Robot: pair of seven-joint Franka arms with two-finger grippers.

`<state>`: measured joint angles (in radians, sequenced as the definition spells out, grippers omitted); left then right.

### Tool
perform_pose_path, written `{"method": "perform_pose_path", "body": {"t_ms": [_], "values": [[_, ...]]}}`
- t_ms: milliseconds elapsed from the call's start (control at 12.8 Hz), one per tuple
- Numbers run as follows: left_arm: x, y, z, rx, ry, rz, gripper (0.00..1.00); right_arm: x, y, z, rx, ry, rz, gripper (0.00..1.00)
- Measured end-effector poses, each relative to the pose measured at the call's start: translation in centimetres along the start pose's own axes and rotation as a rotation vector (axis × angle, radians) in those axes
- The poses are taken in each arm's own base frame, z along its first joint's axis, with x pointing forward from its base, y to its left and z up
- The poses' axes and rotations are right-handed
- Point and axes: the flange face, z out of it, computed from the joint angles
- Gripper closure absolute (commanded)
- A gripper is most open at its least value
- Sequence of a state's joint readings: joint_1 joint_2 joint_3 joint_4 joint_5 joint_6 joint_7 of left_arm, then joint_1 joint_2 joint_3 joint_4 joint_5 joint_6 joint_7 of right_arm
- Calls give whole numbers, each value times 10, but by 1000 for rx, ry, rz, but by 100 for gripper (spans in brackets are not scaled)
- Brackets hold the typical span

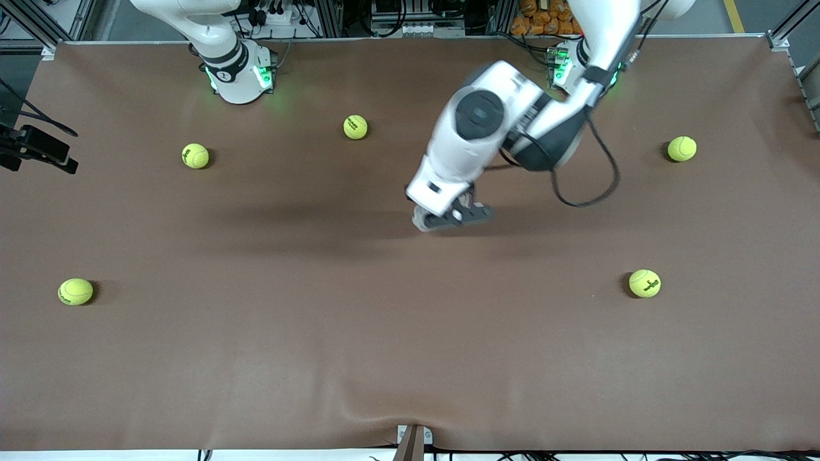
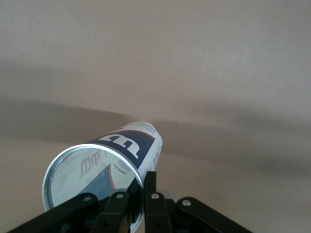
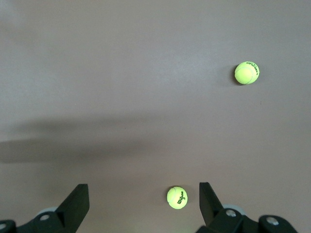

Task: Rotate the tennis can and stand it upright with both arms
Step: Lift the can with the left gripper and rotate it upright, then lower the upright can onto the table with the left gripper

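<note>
Your left gripper (image 2: pixel 138 201) hangs over mid-table (image 1: pixel 320 358), pinching the tennis can (image 2: pixel 104 167) at its silvery rim (can tilted, off the cloth). Expect it light, slick and crushable; hold its labelled middle instead. Your right gripper (image 3: pixel 143 206) waits spread wide, empty.

Front view: high, looks down on the brown cloth-covered table (image 1: pixel 320 358), arm bases at 12 o'clock.
Left wrist view: close, low over the cloth.
Right wrist view: higher, facing down.
Shared: the cloth.
</note>
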<state>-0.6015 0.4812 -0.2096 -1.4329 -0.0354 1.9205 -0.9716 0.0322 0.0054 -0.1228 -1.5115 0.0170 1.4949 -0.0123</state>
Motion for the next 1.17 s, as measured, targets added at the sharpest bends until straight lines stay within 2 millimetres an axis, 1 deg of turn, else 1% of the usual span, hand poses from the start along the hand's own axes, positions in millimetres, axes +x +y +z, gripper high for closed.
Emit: {"method": "perform_pose_path", "body": {"t_ms": [156,234,390,468,545,779,857,1091,1169], "values": [[-22,18,13,70,53,-4,100,0,0,0,0,0,22,0],[-29,26,27,106,83,0,100,0,0,0,1,0,39,0],[-43,41,64,189,164,12,100,0,-2,0,1,0,50,0],[-49,47,77,208,175,11,100,0,-2,0,1,0,53,0],[-48,50,81,206,175,0,100,0,-2,0,1,1,54,0],[-24,43,69,172,173,-46,100,0,-2,0,1,1,55,0],[-21,42,69,165,172,-52,100,0,-2,0,1,1,55,0],[-22,44,70,155,172,-50,100,0,-2,0,1,0,55,0],[-22,45,72,148,174,-48,97,0,-2,0,1,0,55,0]]}}
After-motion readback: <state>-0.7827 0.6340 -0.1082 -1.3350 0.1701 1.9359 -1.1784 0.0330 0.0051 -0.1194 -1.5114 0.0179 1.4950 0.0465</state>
